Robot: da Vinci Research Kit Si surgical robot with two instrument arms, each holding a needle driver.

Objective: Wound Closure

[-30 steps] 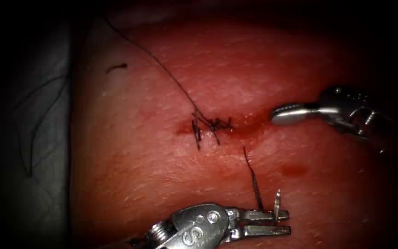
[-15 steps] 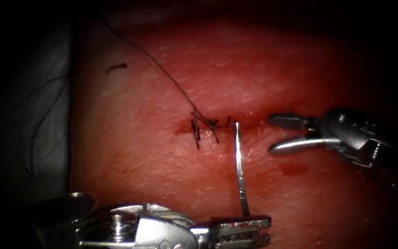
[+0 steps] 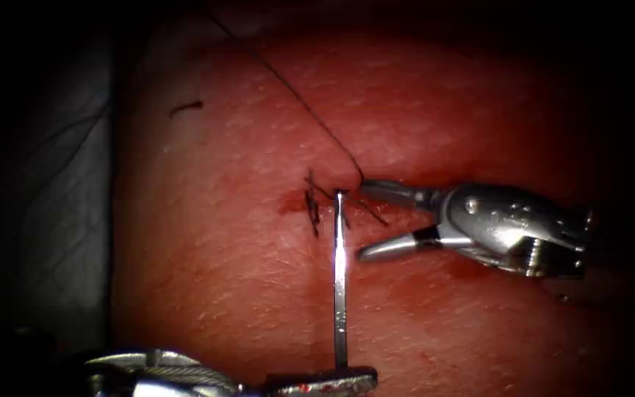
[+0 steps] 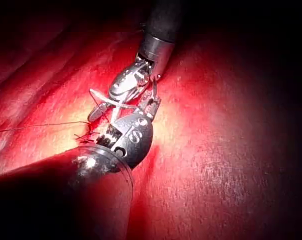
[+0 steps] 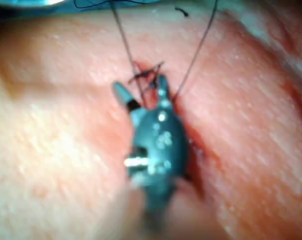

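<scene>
1 needle (image 3: 340, 287) held by left tool (image 3: 321, 382); right tool (image 3: 365, 220) agape.

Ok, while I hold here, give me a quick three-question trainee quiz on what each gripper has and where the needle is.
1. True or false: the right gripper is shut on the needle.
2. Which one holds the needle? A) right gripper B) left gripper C) neither
3. Fill in: the needle's free end reaches up to the ___, beside the stitches.
Key: 1 false: it is open and holds nothing. 2 B: gripped near one end. 3 cut; whether the tip is in the tissue cannot be told.
</scene>
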